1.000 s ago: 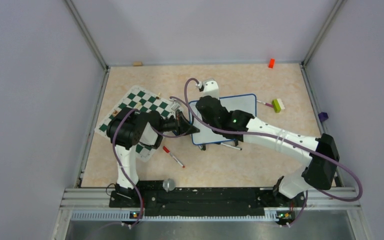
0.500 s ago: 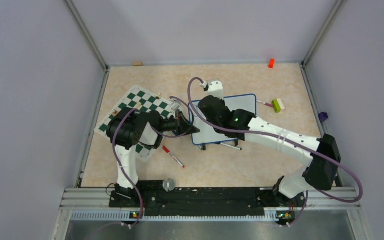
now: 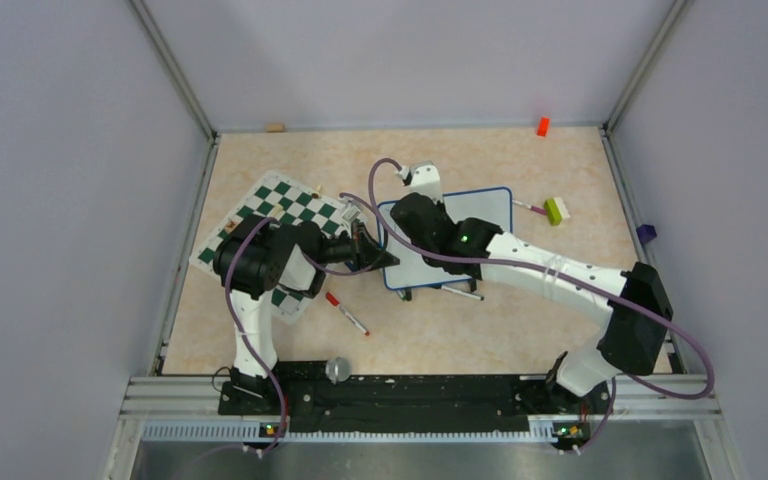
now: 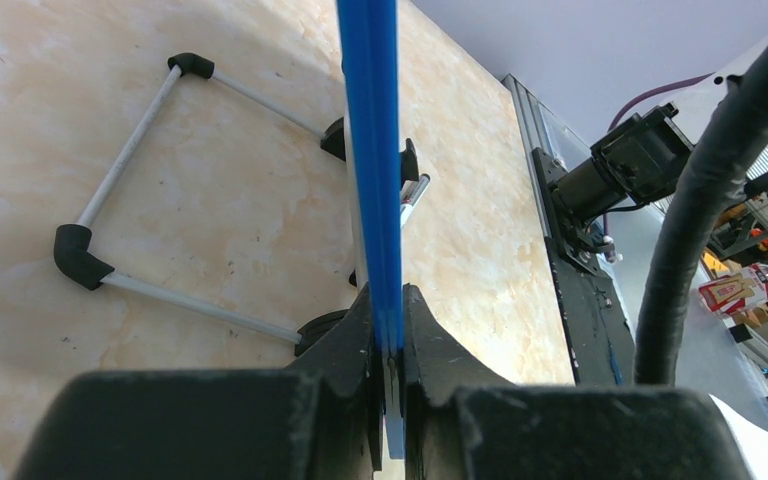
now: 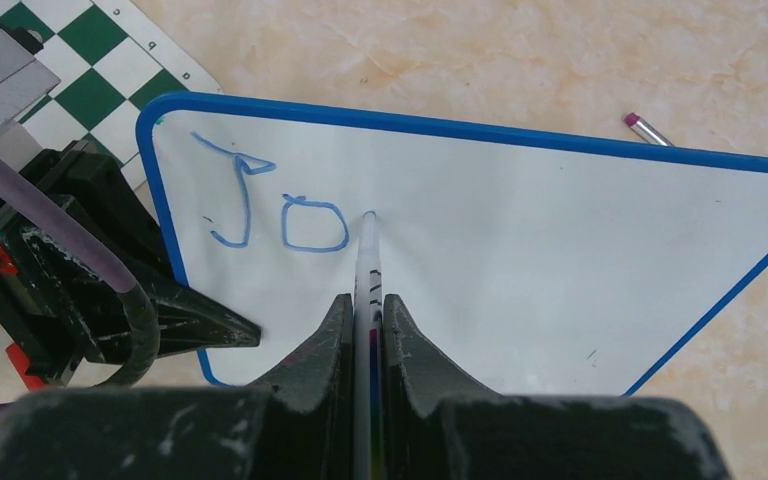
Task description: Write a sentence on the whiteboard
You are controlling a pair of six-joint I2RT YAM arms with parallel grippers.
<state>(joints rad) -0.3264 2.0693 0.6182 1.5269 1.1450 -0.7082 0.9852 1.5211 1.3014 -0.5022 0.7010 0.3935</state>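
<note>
On the marbled beige worktop, the green-and-white chess mat lies left of centre. Just beside its right corner sits the whiteboard, propped at a tilt on a thin wire stand with black feet. The left end effector reaches in from the mat side and is clamped tight on the board's blue-framed left edge, one finger on each face. The right end effector hangs over the board's upper left part, its jaws pressed narrowly around a white marker whose tip meets the white surface. Of the sentence, only a blue "Jo" shows near the board's top left corner, and the marker tip stands just right of the "o". A red-capped pen lies on the worktop near the board's lower left corner, apart from it.
</note>
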